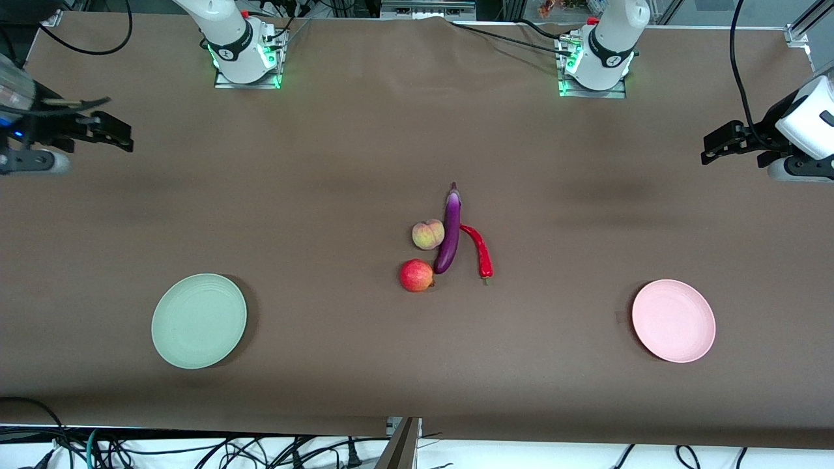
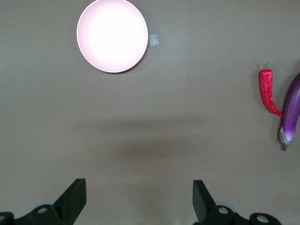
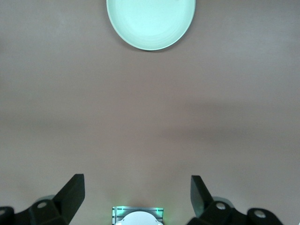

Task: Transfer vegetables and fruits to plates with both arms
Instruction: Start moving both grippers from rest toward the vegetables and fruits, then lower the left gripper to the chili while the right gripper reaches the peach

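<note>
Brown cloth is covering the whole table (image 1: 326, 163), and all 4 pieces of produce are sitting bunched at the middle of the front view, which looks deliberate: the cluster is about as far from one arm's end of the table as from the other, so either arm can reach in.

Standing lengthwise in the frame, the eggplant (image 1: 449, 231) is acting as the spine of the group. Beside it, toward the right arm's end, the peach (image 1: 428, 234) is touching or nearly touching it, and the apple (image 1: 416, 275) is sitting lower in the frame against the eggplant's rounded tip. On the eggplant's other flank, the chili pepper (image 1: 479, 251) is curving away, one end meeting the eggplant.

Both plates are lying empty, low in the frame and well apart: the green plate (image 1: 199, 320) at lower left, toward the right arm's end, and the pink plate (image 1: 674, 320) at lower right, toward the left arm's end. That split suggests 1 plate per arm.

Only the right arm is moving. At the frame's right edge the left gripper (image 1: 707, 153) is hanging over bare cloth, jaws spread wide and gripping nothing. At the frame's left edge the right gripper (image 1: 127, 138) is mirroring it, equally wide and empty. Nothing is transferred so far.
</note>
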Robot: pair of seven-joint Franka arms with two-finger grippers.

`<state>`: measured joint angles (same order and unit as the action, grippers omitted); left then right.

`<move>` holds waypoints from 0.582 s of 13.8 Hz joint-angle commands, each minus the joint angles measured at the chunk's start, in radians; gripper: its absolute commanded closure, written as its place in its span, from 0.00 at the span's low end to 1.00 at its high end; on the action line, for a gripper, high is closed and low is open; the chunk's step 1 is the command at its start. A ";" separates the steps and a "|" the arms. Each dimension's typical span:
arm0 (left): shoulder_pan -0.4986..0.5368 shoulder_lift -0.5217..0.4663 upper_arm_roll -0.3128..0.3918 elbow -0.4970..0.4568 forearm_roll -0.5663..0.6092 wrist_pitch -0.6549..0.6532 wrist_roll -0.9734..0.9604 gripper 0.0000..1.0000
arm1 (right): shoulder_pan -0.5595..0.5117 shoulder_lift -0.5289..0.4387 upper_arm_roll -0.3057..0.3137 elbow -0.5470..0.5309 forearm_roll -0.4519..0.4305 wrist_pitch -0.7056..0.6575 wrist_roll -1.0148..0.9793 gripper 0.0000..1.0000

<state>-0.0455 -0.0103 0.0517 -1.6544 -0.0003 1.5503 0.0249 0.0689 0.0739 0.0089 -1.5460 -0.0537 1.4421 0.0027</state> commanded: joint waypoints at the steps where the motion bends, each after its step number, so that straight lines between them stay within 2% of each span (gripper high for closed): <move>1: -0.002 -0.005 -0.001 0.015 0.017 -0.025 0.016 0.00 | 0.026 0.041 0.006 0.017 -0.014 0.006 0.005 0.00; 5: -0.014 -0.004 -0.007 0.013 0.014 -0.048 0.016 0.00 | 0.101 0.154 0.010 0.047 0.073 0.136 0.010 0.00; 7: -0.019 0.019 -0.030 0.013 0.006 -0.055 0.015 0.00 | 0.146 0.268 0.009 0.124 0.084 0.205 0.093 0.00; 8: -0.017 0.030 -0.056 0.013 0.005 -0.064 0.015 0.00 | 0.161 0.321 0.014 0.148 0.124 0.243 0.161 0.00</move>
<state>-0.0551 -0.0041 0.0261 -1.6547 -0.0005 1.5093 0.0250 0.2045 0.2728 0.0198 -1.5030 0.0269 1.6574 0.0783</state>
